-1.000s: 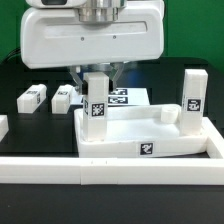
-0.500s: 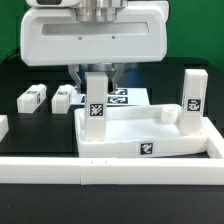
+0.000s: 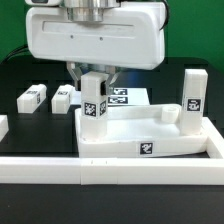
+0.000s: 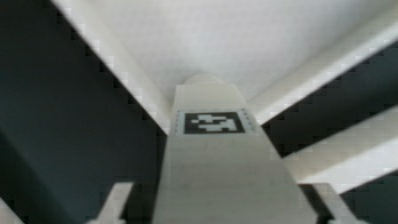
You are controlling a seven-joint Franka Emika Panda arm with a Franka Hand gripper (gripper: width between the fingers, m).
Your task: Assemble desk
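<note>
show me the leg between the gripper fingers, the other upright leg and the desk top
gripped leg (image 3: 95,100): exterior view, front face
other upright leg (image 3: 192,95): exterior view, front face
desk top (image 3: 110,150): exterior view, front rim

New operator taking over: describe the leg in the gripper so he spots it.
Start at the white desk top, mid-table. Two legs stand in it; the held leg is at the exterior view's left corner, under the gripper. The free leg stands alone on that view's right.

Centre frame: gripper (image 3: 92,73) closed on an upright leg (image 3: 95,103) at the desk top (image 3: 150,135) left front corner. Second leg (image 3: 192,92) stands upright, right of frame.
</note>
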